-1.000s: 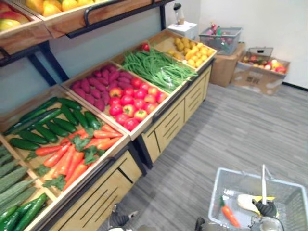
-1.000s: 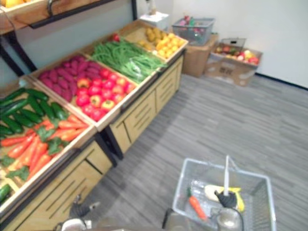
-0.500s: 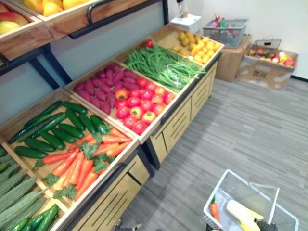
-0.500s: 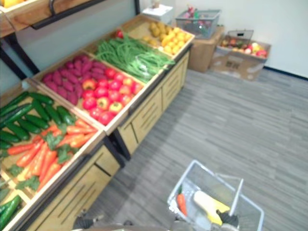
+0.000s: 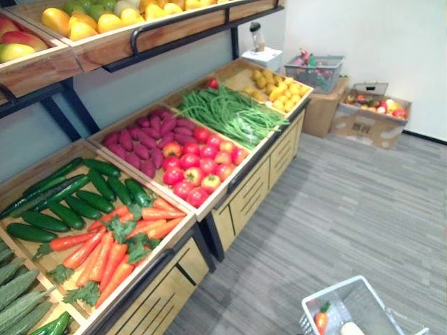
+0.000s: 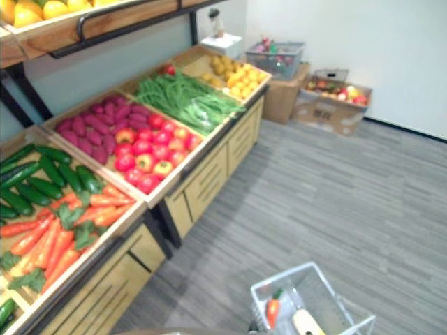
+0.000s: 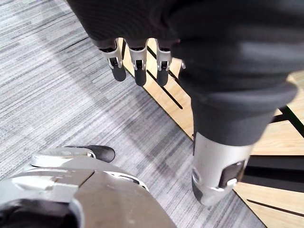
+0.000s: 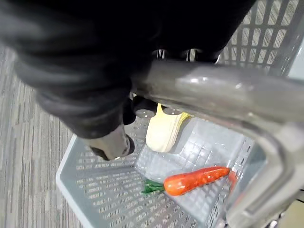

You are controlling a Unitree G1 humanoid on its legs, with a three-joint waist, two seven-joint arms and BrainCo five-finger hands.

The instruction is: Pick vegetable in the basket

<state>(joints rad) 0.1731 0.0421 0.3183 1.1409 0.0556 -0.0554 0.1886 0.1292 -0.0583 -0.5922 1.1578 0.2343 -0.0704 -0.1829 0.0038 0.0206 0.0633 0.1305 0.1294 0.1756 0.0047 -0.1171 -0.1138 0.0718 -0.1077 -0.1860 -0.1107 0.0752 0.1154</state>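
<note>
Vegetables: an orange carrot with a green leafy top (image 8: 194, 180) and a pale yellow long vegetable (image 8: 164, 130), perhaps a corn cob, lie on the floor of the grey plastic mesh basket (image 8: 99, 194). They are near each other, but they do not touch.
Place from the hand: both lie directly beneath the right hand (image 8: 95, 95). The pale one is just under its fingertips and the carrot is further down.
Right hand: its fingers are curled round the grey bar handle (image 8: 213, 90) and carry the basket. No vegetable is in this hand.
Left hand: the left hand (image 7: 156, 23) hangs with straight, relaxed fingers and holds nothing, near the slotted wooden front of the bench (image 7: 175, 104).
Bench: it stands on the left hand's side, with its trays higher than that hand. The nearest trays hold loose carrots (image 5: 112, 244) and dark green cucumbers (image 5: 77, 195). Further off are red tomatoes (image 5: 199, 164), purple sweet potatoes (image 5: 143, 139) and green beans (image 5: 230, 112).
Done, as I judge: two vegetables are already placed in the basket.
Left, as I judge: if more is wanted, the next pick is not yet begun. The free hand must first rise to a tray, and the basket must come closer to the bench.
</note>
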